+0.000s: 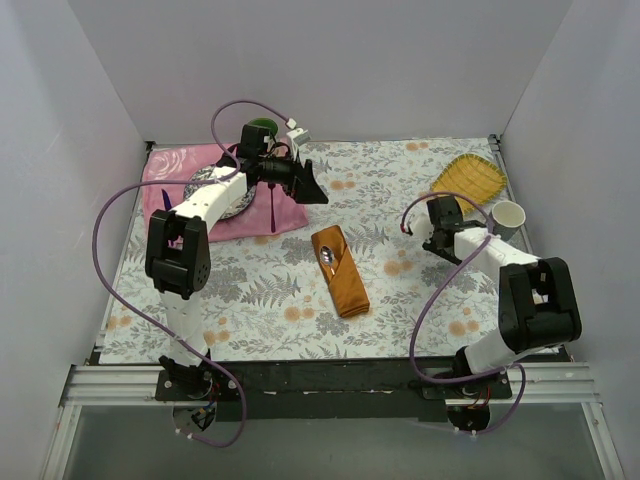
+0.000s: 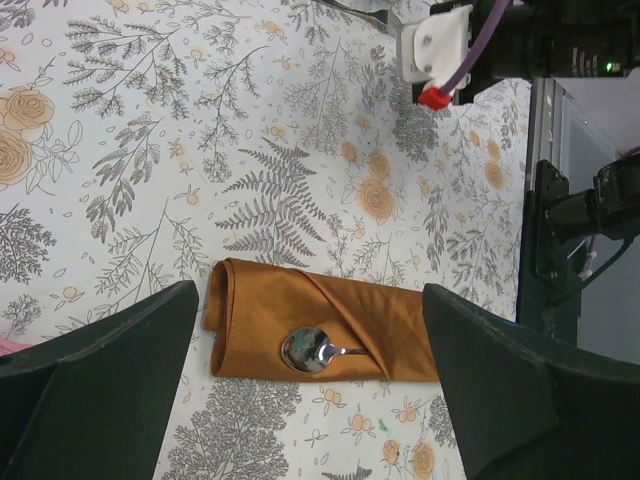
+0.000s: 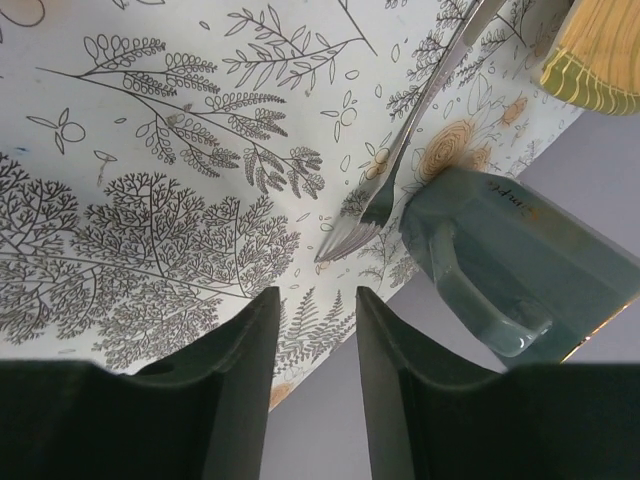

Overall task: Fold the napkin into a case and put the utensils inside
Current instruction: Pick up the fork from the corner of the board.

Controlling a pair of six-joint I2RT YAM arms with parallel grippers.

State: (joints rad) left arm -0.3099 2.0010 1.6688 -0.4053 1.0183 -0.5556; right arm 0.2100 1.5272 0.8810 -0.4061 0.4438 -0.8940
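The table (image 1: 255,300) is covered fully by a white cloth (image 1: 400,180) with a printed pattern of grey ferns, thin branches and pale orange flowers. The cloth lies flat, with almost no wrinkles. Three plain walls enclose the table: the back wall (image 1: 330,60), the left wall (image 1: 50,180) and the right wall (image 1: 590,110). They are all smooth and of a light grey-white colour. Along the near edge runs a black strip (image 1: 330,372), and below it a silver metal rail (image 1: 330,392). Under the rail there is a dull grey-green surface (image 1: 330,445). The light is soft and even, and the shadows on the cloth are weak.
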